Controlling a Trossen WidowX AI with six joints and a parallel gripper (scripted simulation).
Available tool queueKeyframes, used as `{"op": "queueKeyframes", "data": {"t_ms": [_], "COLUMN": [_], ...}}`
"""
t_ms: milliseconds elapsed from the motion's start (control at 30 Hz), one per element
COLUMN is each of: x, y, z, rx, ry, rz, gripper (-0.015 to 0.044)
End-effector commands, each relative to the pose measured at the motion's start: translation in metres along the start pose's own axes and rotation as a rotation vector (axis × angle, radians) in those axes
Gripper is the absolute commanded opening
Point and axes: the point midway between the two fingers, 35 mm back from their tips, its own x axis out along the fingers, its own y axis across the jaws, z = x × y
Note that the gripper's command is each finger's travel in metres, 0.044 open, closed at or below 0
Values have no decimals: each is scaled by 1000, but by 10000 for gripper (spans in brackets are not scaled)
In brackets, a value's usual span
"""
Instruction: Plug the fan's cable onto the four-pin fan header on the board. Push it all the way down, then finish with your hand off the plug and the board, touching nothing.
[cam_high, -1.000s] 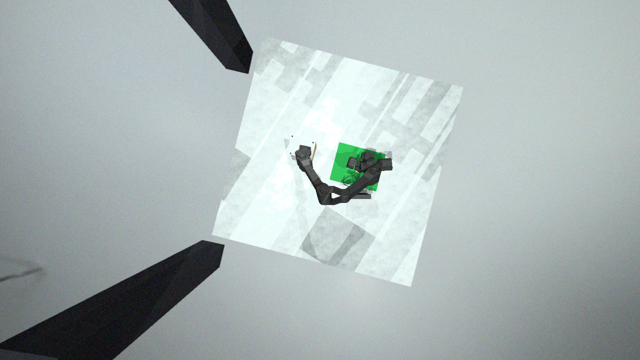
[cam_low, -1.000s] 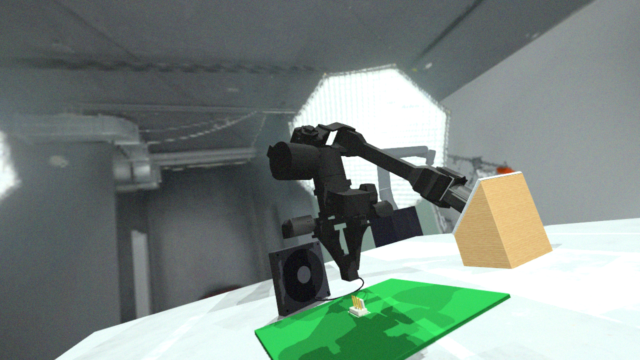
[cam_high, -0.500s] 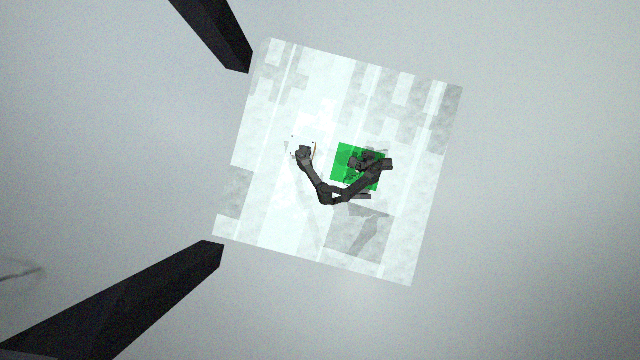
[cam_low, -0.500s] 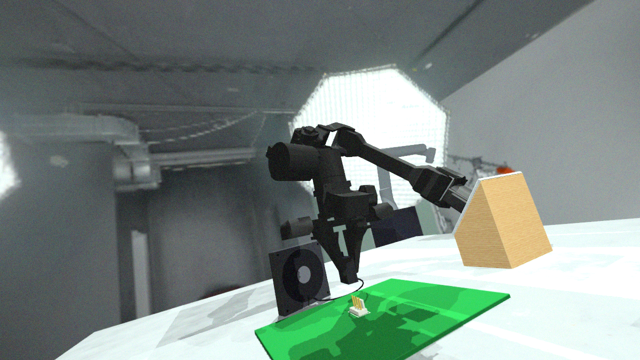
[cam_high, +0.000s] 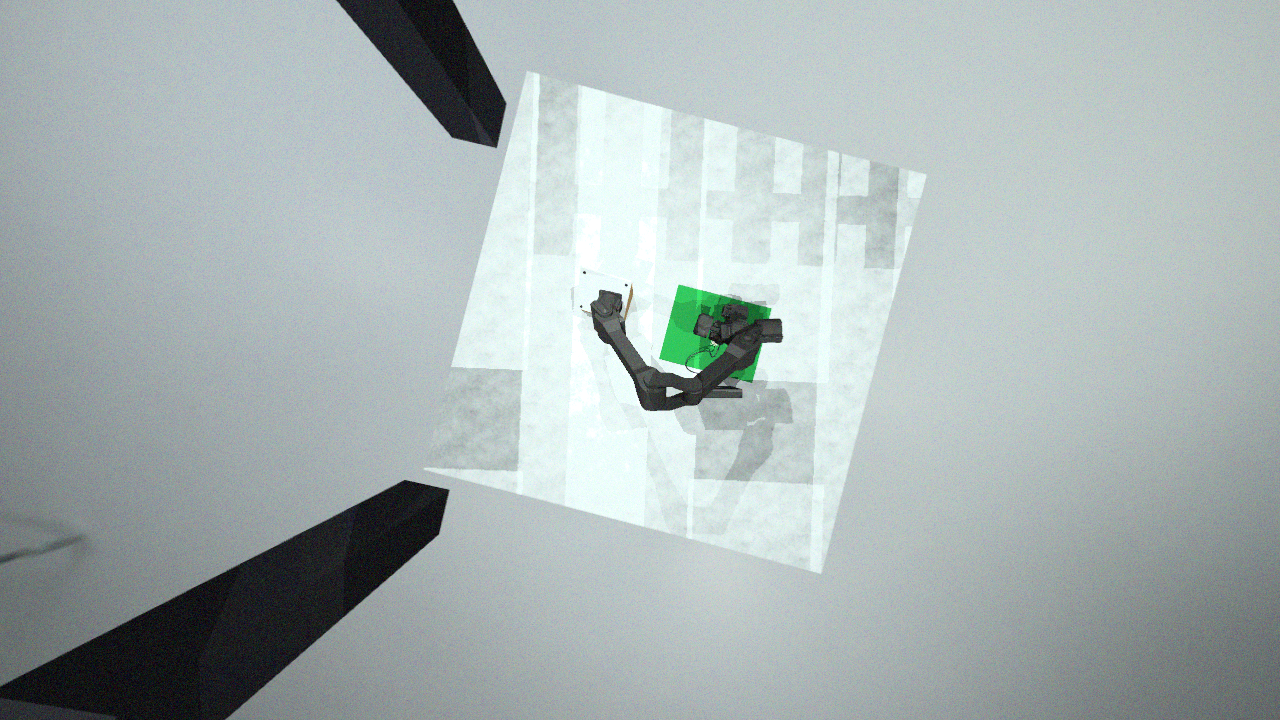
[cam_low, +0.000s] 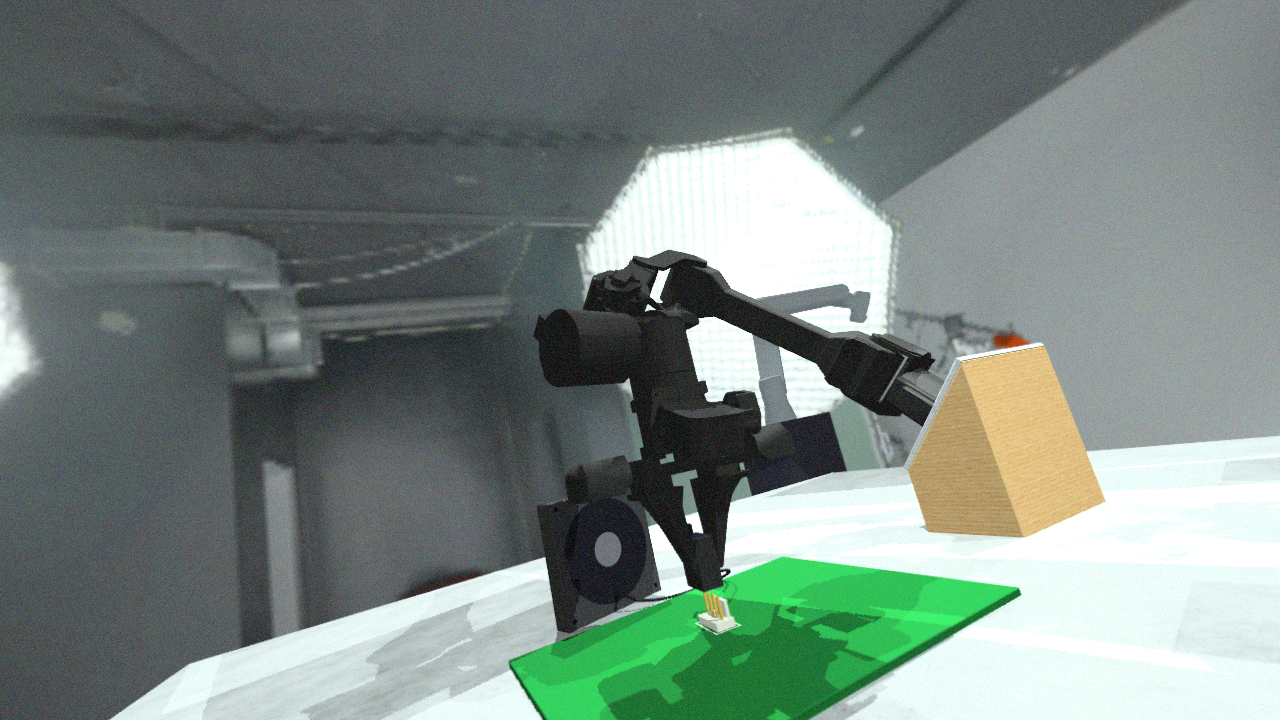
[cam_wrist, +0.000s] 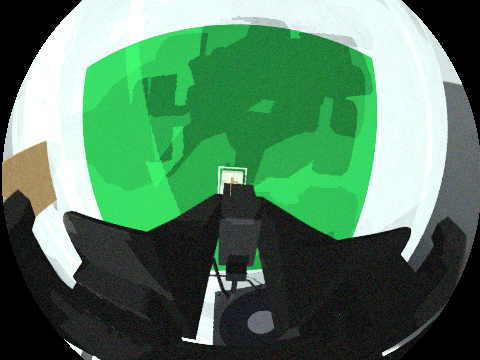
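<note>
Black end effector (cam_low: 707, 573) pinched narrow on small dark fan-cable plug (cam_low: 706, 567), plug bottom meeting gold pins of white four-pin header (cam_low: 716, 616) on flat green board (cam_low: 850, 617).

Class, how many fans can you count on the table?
1. The black fan stands upright at the green board's edge, behind the gripper. None seems hidden.

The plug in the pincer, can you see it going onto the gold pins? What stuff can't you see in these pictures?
- Plug: exterior view, mostly wrapped by the pincer; its underside doesn't show.
- Pins of the header: wrist view, the plug covers most of them.
- Header in the top view: hidden under the arm and too small.
- Fan: exterior view, its right edge is behind the pincer.
</note>
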Motion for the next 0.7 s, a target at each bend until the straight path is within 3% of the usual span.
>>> {"op": "queueKeyframes", "data": {"t_ms": [0, 667], "x": [3, 3], "y": [3, 6], "z": [0, -4], "rx": [-12, -22], "ry": [8, 8], "rz": [7, 8], "gripper": [0, 0]}}
